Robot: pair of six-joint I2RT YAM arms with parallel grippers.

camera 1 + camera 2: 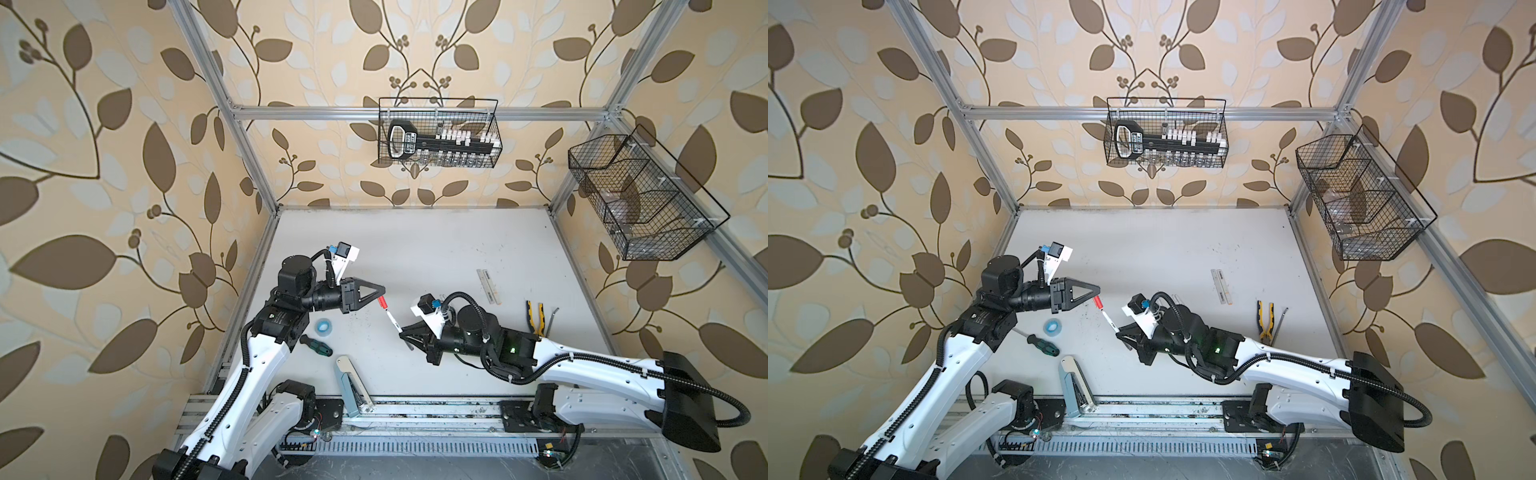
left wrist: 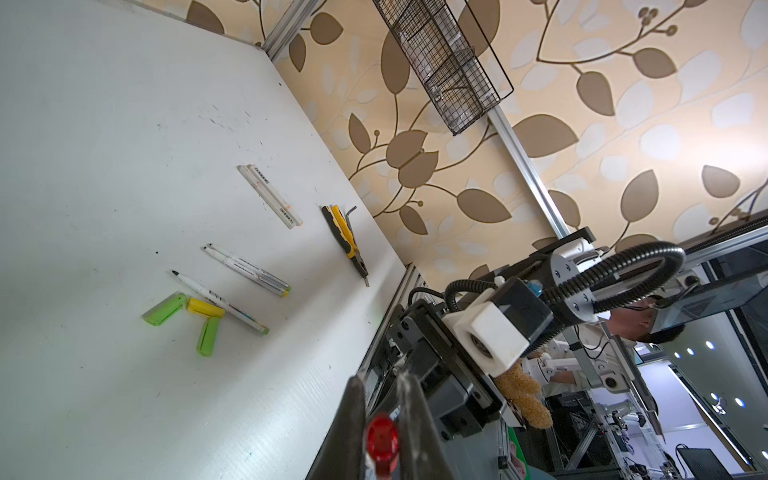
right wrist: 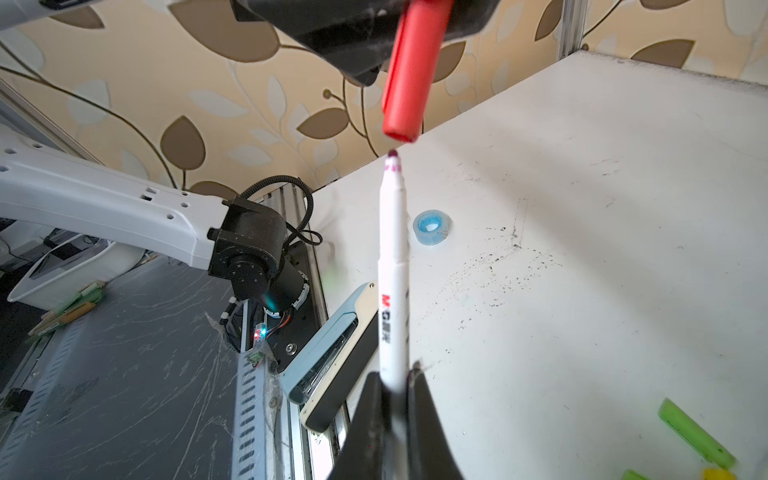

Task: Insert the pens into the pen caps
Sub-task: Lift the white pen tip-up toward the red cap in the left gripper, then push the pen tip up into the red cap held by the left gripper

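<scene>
Leafy brown-and-cream wallpaper all round, with a scuffed white worktop (image 1: 415, 249) in the middle. The left arm comes in from the left with its forearm angled up and its wrist roughly level, so the left claw (image 1: 379, 297) points toward the centre. It's pinched tight on a red cap (image 1: 383, 302), open end facing the other arm. The right arm stretches in low from the right with its elbow bent. The right claw (image 1: 402, 331) is clamped on the back end of a white pen (image 1: 392, 321), which slants up toward the cap. In the right wrist view the pen's dark tip sits just short of the cap's mouth, pretty much lined up, with a small gap between them. Both are held up off the worktop. The left wrist view shows three more pens (image 2: 245, 270), two green caps (image 2: 164, 309) and a yellow cap (image 2: 203, 307) lying loose on the worktop. The yellow-handled pliers (image 2: 345, 237) are close by.
</scene>
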